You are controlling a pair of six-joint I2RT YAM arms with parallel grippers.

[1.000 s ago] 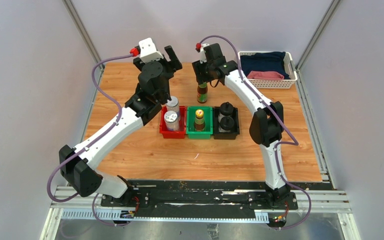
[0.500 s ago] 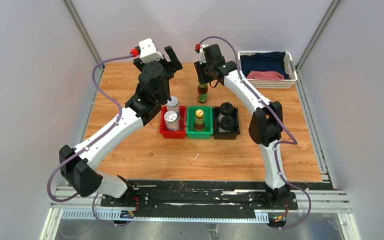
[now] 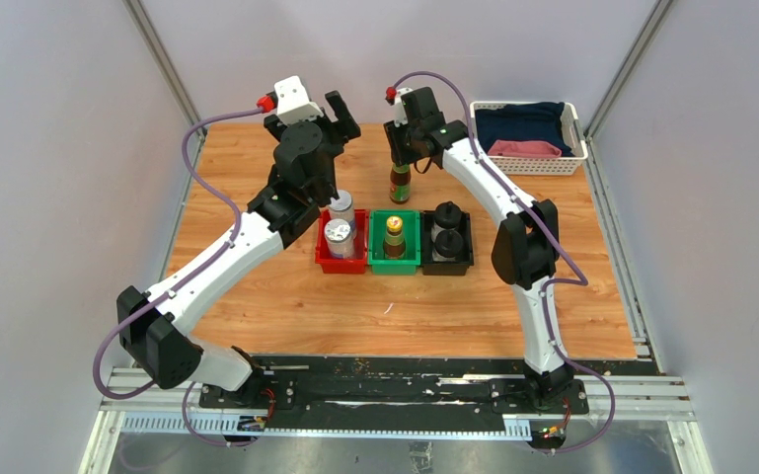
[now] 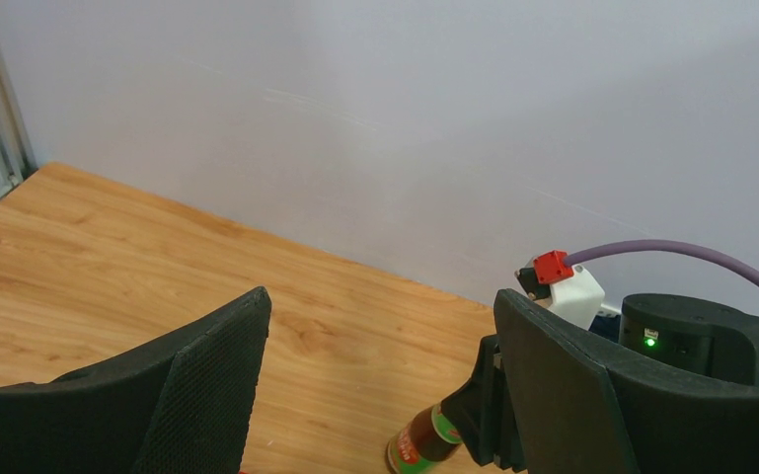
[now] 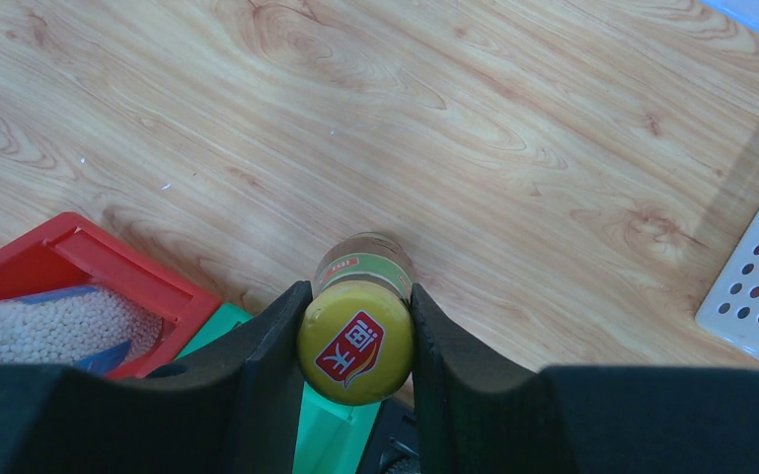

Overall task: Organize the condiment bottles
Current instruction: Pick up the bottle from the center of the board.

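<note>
Two fingers of the right gripper [image 5: 357, 296] squeeze the yellow cap of a brown bottle [image 5: 363, 265], which stands upright just behind the green bin [image 3: 395, 267]. Another brown bottle [image 3: 394, 237] sits in that bin. Two silver-lidded jars [image 3: 341, 235] are in the red bin [image 3: 341, 268], and two black-capped bottles [image 3: 446, 229] are in the black bin [image 3: 447, 269]. The left gripper [image 4: 380, 306] is wide open and holds nothing.

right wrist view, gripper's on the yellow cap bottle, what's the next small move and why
Probably lift the brown bottle a little, then carry it toward the green bin. The right gripper is shut on its yellow cap. The bottle is just behind that bin, where a matching bottle already sits. Lifting first should clear the bin's wall.
</note>
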